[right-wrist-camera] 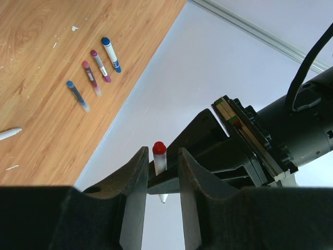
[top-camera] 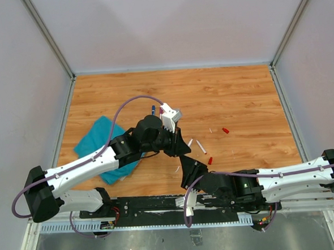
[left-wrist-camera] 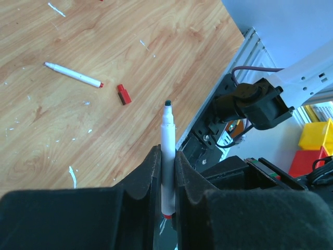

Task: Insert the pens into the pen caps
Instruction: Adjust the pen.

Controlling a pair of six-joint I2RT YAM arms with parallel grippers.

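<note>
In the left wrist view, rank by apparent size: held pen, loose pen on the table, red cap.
1. Held pen, nearest the camera, so its lead is unsure.
2. Loose pen.
3. Red cap, clearly smallest.

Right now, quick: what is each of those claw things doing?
Left end effector: closed on a white pen.
Right end effector: slightly open around a red-ended pen, with a gap on one side, apparently not gripping.

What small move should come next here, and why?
Probably draw the right gripper back off the thin white pen: the left gripper clamps it, and the right jaws stand apart from it.
</note>
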